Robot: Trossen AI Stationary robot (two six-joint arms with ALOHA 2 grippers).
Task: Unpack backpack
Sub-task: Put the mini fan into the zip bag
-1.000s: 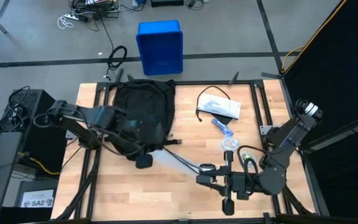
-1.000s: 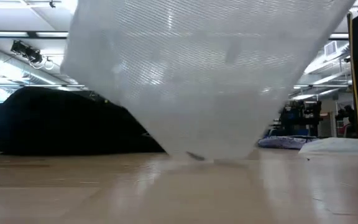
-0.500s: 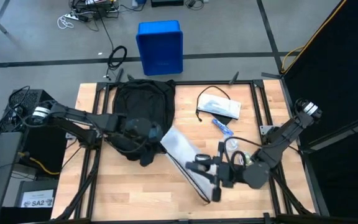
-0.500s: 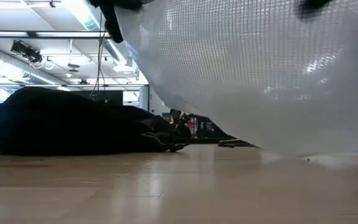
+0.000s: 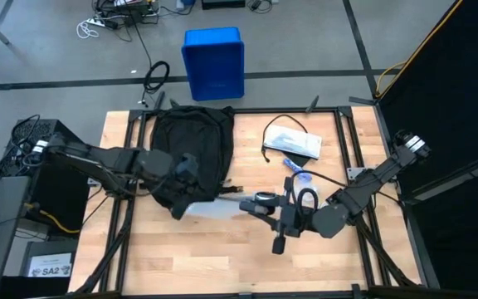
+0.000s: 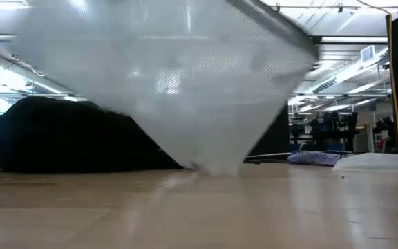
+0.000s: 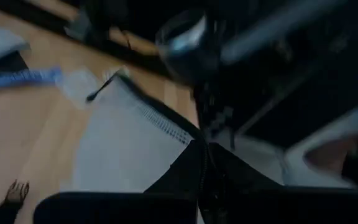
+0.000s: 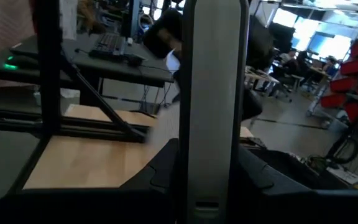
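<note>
The black backpack (image 5: 191,141) lies flat on the table's far left part. My left gripper (image 5: 189,166) is shut above the backpack's near part, and the left end of a flat translucent white mesh pouch is pinched between its fingers (image 7: 204,183). My right gripper (image 5: 257,203) is at mid table, shut on the same pouch (image 5: 214,208). The pouch fills the top of the low view (image 6: 178,76). Its lowest corner (image 6: 206,166) is at the table top; whether it touches, I cannot tell. My right gripper pinches the pouch's right end (image 8: 213,124) between its two fingers (image 8: 160,168). The fingers come nearly level from the table's right side. The pouch stands on edge between them and reaches away toward the backpack, its body hanging below the hold.
Back right lie a white packet with a black cord (image 5: 293,141), a blue tube (image 5: 295,168) and a small clear bag (image 5: 305,178). A blue bin (image 5: 214,62) stands on the floor beyond the far edge. The near half of the table is bare wood.
My right gripper has carried the pouch toward the table's far-left, closer to the backpack; the pouch swung to a slant across the table, then back to lie left to right. My left gripper has tipped up from the backpack toward level and stayed shut.
</note>
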